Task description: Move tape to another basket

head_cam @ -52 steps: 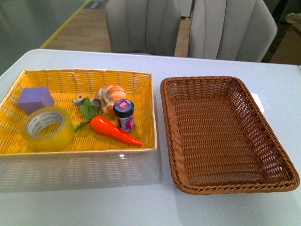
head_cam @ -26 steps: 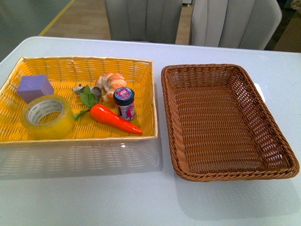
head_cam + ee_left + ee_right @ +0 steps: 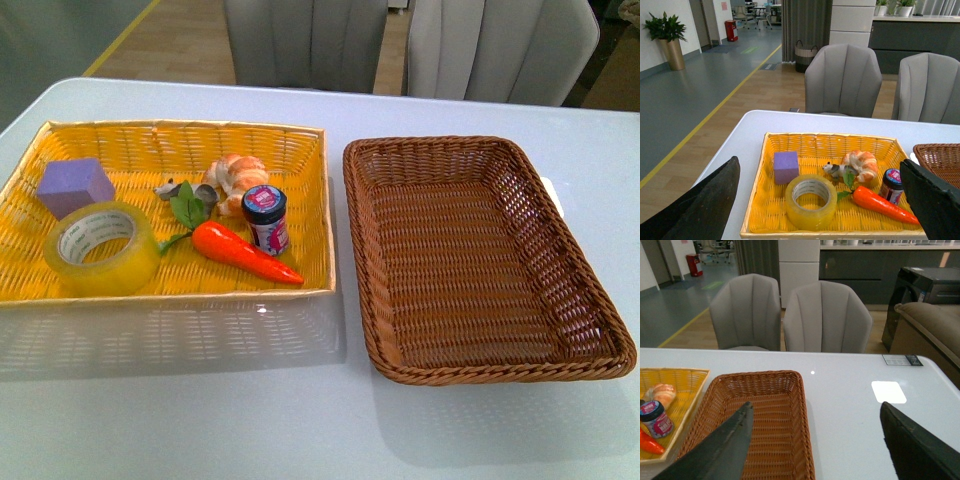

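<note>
The tape (image 3: pixel 101 248), a wide yellowish roll with a white printed core, lies flat in the front left corner of the bright yellow basket (image 3: pixel 300 145). It also shows in the left wrist view (image 3: pixel 810 201). The dark brown wicker basket (image 3: pixel 480 150) stands to the right of the yellow one and holds nothing; it also shows in the right wrist view (image 3: pixel 765 377). No gripper shows in the front view. My left gripper (image 3: pixel 825 200) is open, held high and back from the tape. My right gripper (image 3: pixel 815 440) is open too, held high and back from the brown basket.
The yellow basket also holds a purple block (image 3: pixel 75 187), a croissant (image 3: pixel 237 178), a small dark jar (image 3: pixel 266 218), a toy carrot (image 3: pixel 243 254) with green leaves and a small grey figure (image 3: pixel 203 193). Two grey chairs (image 3: pixel 305 45) stand behind the white table (image 3: pixel 200 400).
The front view shifted between one second ago and half a second ago, so both baskets sit higher in the picture. Since then nothing has moved.
</note>
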You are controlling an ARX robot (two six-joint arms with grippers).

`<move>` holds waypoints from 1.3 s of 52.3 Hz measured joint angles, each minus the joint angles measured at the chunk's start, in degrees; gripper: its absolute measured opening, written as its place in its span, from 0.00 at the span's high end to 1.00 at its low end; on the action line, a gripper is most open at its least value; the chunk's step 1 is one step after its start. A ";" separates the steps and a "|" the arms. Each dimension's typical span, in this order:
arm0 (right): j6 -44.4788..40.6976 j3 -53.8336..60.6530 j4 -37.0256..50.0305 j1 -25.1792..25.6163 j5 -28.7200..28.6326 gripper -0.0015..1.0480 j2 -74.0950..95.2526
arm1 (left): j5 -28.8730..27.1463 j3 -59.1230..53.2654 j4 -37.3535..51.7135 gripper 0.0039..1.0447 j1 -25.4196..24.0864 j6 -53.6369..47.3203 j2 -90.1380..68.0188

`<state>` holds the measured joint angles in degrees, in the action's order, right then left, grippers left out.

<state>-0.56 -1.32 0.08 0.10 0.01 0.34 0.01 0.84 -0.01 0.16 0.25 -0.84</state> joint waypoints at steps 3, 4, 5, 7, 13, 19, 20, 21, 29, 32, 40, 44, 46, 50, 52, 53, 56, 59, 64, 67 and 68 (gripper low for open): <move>0.00 0.00 0.00 0.00 0.00 0.15 0.00 | 0.00 0.00 0.00 0.08 0.00 0.00 0.00; 0.00 0.00 0.00 0.00 0.00 0.12 0.00 | 0.00 0.00 0.00 0.08 0.00 0.00 0.00; 0.00 0.00 0.00 0.00 0.00 0.11 0.00 | 0.00 0.00 0.00 0.08 0.00 0.00 0.00; 0.13 0.00 0.00 0.00 0.00 0.07 0.00 | 0.00 0.00 0.00 0.08 0.00 0.00 0.00; 0.13 0.00 0.00 0.00 0.00 0.09 -0.02 | -8.61 3.61 -9.38 0.08 2.19 5.68 -4.90; 0.15 0.00 0.00 0.00 0.02 0.09 -0.07 | -13.92 8.83 -14.45 0.08 1.14 14.88 -20.28; 0.13 0.00 0.00 0.00 0.02 0.09 -0.07 | -13.90 8.98 -13.97 0.08 0.94 15.23 -21.33; 0.15 0.00 0.00 0.00 0.00 0.09 -0.07 | -13.60 9.29 -12.81 0.08 0.48 15.56 -23.50; 0.15 0.00 0.00 0.00 -0.02 0.09 -0.07 | -10.38 11.06 -1.79 0.08 -2.51 15.98 -37.64; 0.15 0.00 0.00 0.00 -0.02 0.09 -0.07 | -9.51 12.24 2.84 0.08 -3.21 15.47 -43.65; 0.13 0.00 0.00 0.00 -0.02 0.09 -0.07 | -7.54 15.26 11.67 0.08 -3.32 14.64 -57.22; 0.15 0.00 0.00 0.00 -0.02 0.09 -0.07 | -6.38 16.72 15.23 0.08 -3.30 14.58 -63.45; 0.13 0.00 0.00 0.00 -0.02 0.09 -0.07 | -5.84 17.68 16.79 0.08 -3.30 14.43 -66.62; 0.13 0.00 0.00 0.00 -0.02 0.09 -0.07 | -4.39 19.41 19.47 0.08 -3.37 14.32 -72.74; 0.13 0.00 0.00 0.00 0.00 0.09 -0.07 | -4.04 20.00 20.41 0.08 -3.56 14.16 -75.19; 0.13 0.00 0.00 0.00 0.00 0.09 -0.07 | -3.61 20.37 21.05 0.08 -3.69 14.10 -76.65; 0.15 0.00 0.00 0.00 0.00 0.09 -0.07 | -3.02 21.40 22.45 0.08 -4.17 13.84 -80.11; 0.13 0.00 0.00 0.00 0.00 0.09 -0.07 | -2.89 22.36 23.54 0.08 -4.79 13.57 -82.99; 0.13 0.00 0.00 0.00 0.00 0.09 -0.07 | -2.32 23.78 25.14 0.08 -5.53 13.07 -87.03; 0.13 0.00 0.00 0.00 0.00 0.09 -0.07 | -2.03 24.68 25.70 0.08 -5.60 12.85 -89.13; 0.13 0.00 0.00 0.00 0.00 0.09 -0.07 | -1.86 25.00 25.86 0.08 -5.60 12.76 -89.88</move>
<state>-0.43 -1.32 0.08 0.10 0.01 0.27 -1.85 25.85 25.85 -5.43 13.02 -90.72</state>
